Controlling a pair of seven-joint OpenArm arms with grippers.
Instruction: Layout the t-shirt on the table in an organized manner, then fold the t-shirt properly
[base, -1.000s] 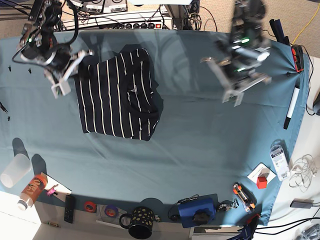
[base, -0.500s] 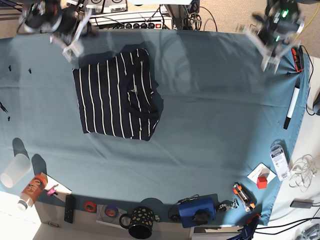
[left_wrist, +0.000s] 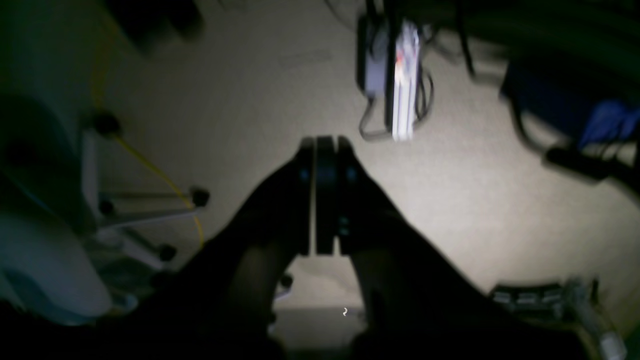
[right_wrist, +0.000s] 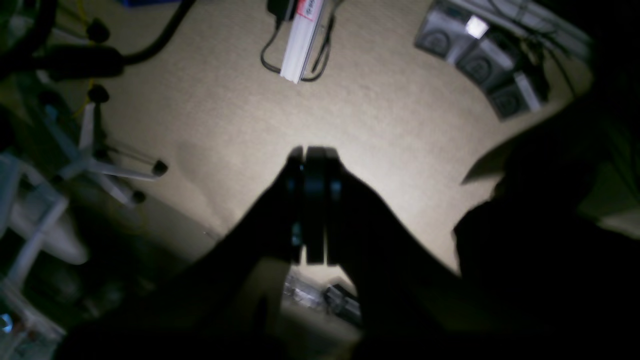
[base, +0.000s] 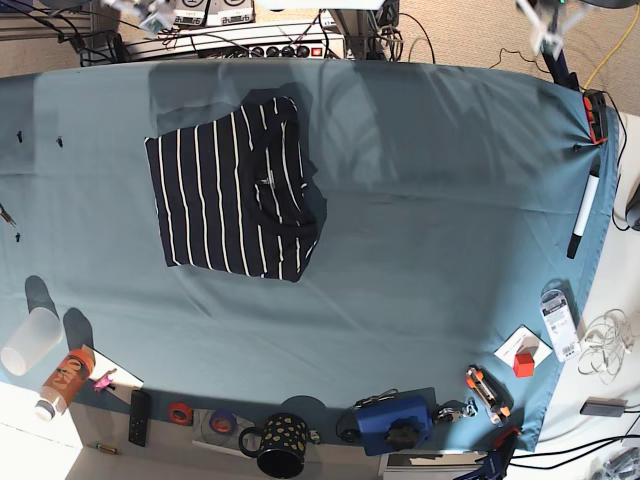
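T-shirt (base: 236, 187) lies folded into a compact, roughly rectangular packet, stripes running along its length, flat on the table (base: 430, 240) toward the far-left part of the base view. Nothing touches it. It sits well apart from both sets of fingers, below and in front of them.

What changed: a sec ago both arms hung over the table, right arm just beside the shirt's far-left corner, left arm over bare cloth on the other side. Half a sec ago both were already at the far edge. Now both have pulled up and back, w/ only scraps visible at the top border: right gripper (base: 150, 14) top-left, left gripper (base: 545, 22) top-right. Shirt packet hasn't shifted btwn those pics.

Left gripper (left_wrist: 324, 195): fingers pressed together, nothing btwn them, wrist cam looking at carpet and cables (left_wrist: 395, 85) beyond the tips. Right gripper (right_wrist: 312, 205): same, fingers pressed flat together, empty, carpet and a chair base (right_wrist: 95, 160) past the tips.

Judgement: fold looks finished and arms are retreating to rest, so task prob at its end. Packet edges a bit uneven at the near-right corner, but no grip remains to fix it.
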